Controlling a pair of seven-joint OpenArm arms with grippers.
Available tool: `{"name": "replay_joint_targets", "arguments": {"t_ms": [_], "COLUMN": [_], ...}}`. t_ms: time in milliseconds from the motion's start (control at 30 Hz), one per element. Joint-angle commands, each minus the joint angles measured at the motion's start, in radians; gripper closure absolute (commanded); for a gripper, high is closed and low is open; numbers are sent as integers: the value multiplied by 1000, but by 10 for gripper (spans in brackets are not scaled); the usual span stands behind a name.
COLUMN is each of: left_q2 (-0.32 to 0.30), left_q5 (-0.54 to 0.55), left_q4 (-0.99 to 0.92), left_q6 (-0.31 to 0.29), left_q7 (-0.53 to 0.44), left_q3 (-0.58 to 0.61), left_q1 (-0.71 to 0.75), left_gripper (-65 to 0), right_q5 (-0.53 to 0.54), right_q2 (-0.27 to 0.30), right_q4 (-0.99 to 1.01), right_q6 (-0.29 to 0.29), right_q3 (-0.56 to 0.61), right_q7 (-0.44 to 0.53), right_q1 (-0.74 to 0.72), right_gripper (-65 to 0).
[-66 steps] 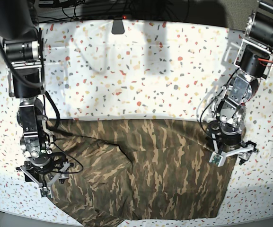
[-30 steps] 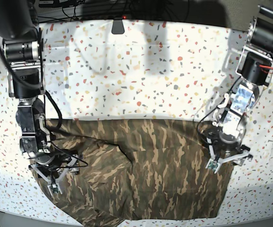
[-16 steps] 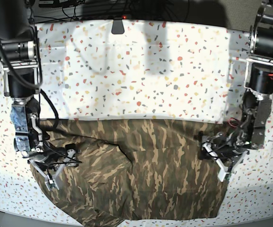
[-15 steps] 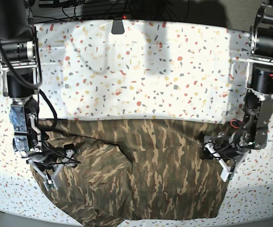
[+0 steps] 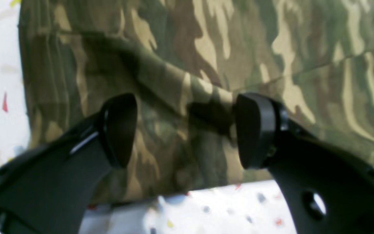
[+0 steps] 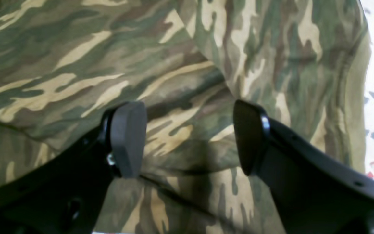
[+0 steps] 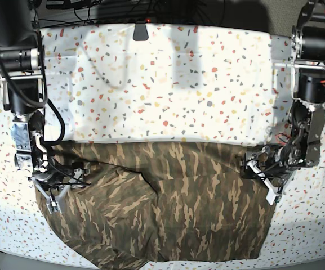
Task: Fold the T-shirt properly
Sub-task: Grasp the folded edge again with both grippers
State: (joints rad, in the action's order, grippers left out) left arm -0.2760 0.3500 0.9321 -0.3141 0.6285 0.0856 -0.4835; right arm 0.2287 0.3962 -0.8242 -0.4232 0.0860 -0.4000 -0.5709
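Observation:
The camouflage T-shirt (image 7: 173, 208) lies spread over the near half of the table, with a raised crease left of its middle. My left gripper (image 7: 259, 181) stands open low over the shirt's right edge. In the left wrist view a fold ridge of the T-shirt (image 5: 206, 58) runs between the two black fingertips of the left gripper (image 5: 187, 130), and nothing is pinched. My right gripper (image 7: 65, 188) is open over the shirt's left edge. In the right wrist view the right gripper (image 6: 188, 138) hangs just above rumpled T-shirt (image 6: 76, 65) cloth.
The speckled white table (image 7: 168, 84) stretches bare behind the shirt. A small black mount (image 7: 140, 31) and cables sit at the far edge. The shirt's lower hem reaches the table's front edge. Both arm columns stand at the sides.
Both wrists have turned so the open jaws point inward over the shirt's side edges. Both grippers have shifted slightly toward the far side. The shirt lies as before.

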Motion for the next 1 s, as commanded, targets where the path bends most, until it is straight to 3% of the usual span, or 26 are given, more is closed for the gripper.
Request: {"name": "replay_joint_targets", "arguments": {"t_ms": [0, 133, 267, 433, 633, 967], "left_q2": [-10, -10, -10, -7, -6, -1], "left_q5": [-2, -1, 0, 97, 53, 16], "left_q4": [18, 18, 18, 18, 18, 18], "left_q6": [-1, -1, -2, -2, -5, -5], "left_q7": [-42, -61, -61, -77, -144, -21], "left_q3": [-5, -5, -5, -5, -5, -5], "left_q1": [-31, -23, -20, -13, -13, -13], "left_gripper": [-451, -451, -451, -451, -451, -451], "right_q5": [8, 12, 12, 14, -17, -72], "right_q2": [13, 13, 14, 14, 13, 7], "right_q4": [-18, -18, -18, -18, -17, -5], "right_q6": [4, -2, -132, -131, -131, -130], "right_q3": [-17, -64, -89, -89, -89, -89], "right_q7": [31, 33, -3, 3, 45, 42], "right_q1": [-42, -47, -50, -49, -50, -49], "right_gripper": [-416, -416, -416, -416, -416, -416]}}
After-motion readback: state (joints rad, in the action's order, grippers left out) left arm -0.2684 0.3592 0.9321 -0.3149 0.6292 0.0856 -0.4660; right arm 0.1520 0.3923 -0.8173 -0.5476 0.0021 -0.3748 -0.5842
